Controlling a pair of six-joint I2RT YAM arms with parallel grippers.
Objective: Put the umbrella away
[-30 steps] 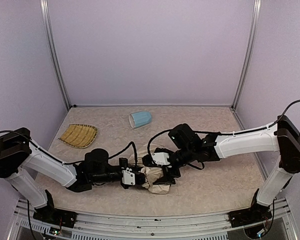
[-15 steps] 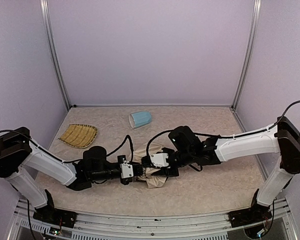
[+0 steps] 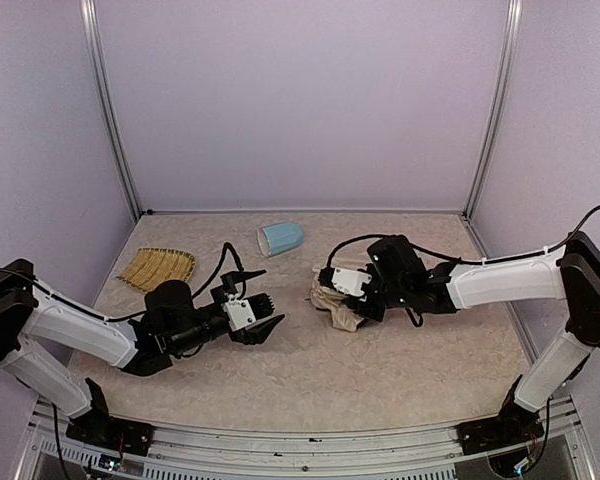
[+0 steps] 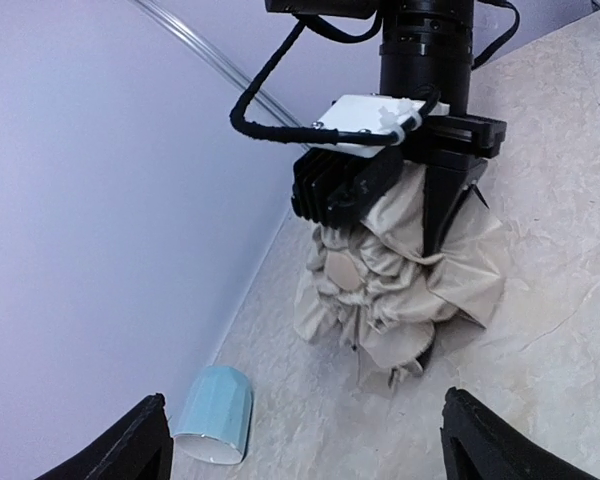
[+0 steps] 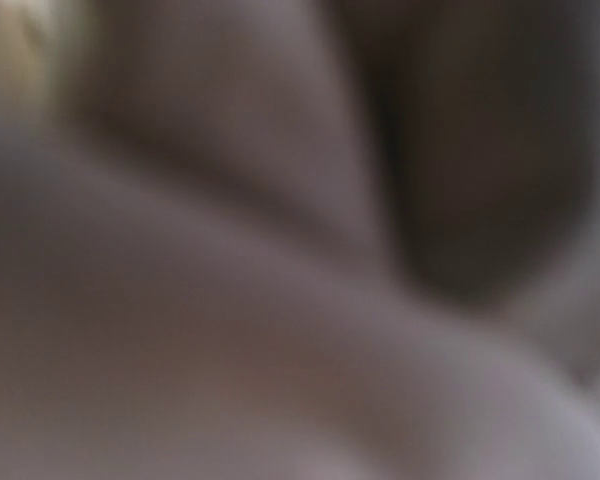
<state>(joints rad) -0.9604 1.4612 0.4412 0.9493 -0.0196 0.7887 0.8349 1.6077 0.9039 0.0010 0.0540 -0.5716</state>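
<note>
Table [image 3: 410, 385]: mottled beige top | Umbrella [image 3: 336, 308]: crumpled cream bundle mid-table, slightly toward the right edge; probably light, its soft cloth apt to sag and slip, so the stiff shaft or handle (hidden here) looks the surer hold | Right gripper [image 4: 418, 215]: 2 fingers pinching the bunched cloth | Left gripper [image 3: 265, 314]: fingers spread wide, empty, well apart from the umbrella, toward the left edge.

Plain pale-lilac walls [image 3: 300, 100] closed in three sides, joined at the back corners by thin metal posts [image 3: 112, 110], above an evenly lit beige marbled table [image 3: 410, 370] with a silver rail [image 3: 280, 438] along its near edge.
</note>
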